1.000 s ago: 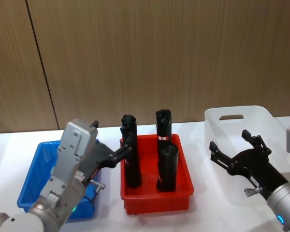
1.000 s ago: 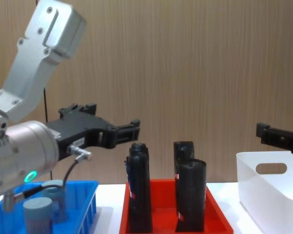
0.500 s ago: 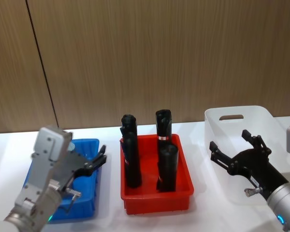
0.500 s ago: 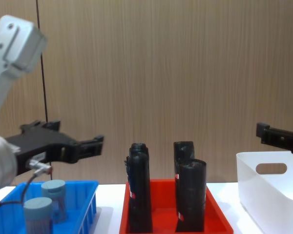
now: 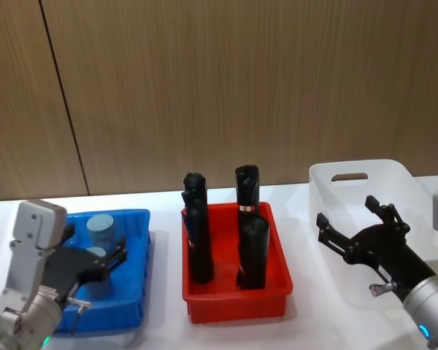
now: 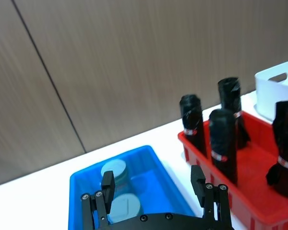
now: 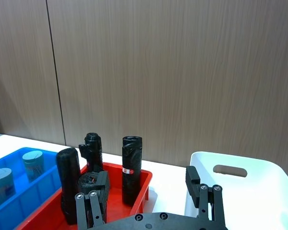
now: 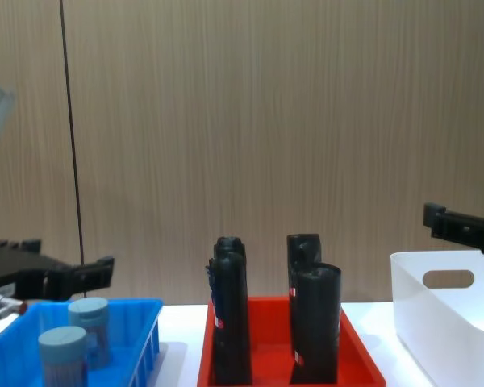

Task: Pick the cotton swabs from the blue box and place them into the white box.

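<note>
Left end effector has swung away from the black packs and dropped back toward the robot; it now hangs low over the near part of the blue box, fingers spread wide and holding nothing. Right end effector unchanged, parked over the near left edge of the white box, fingers likewise apart and empty. Two cotton swabs stand upright in the blue box at the table's left, one behind the other; in the left wrist view both lids sit between the spread fingers, well ahead of them. Red tray sits between the two boxes with four black packs upright in it. White box at the right, handle cut-out facing away.
</note>
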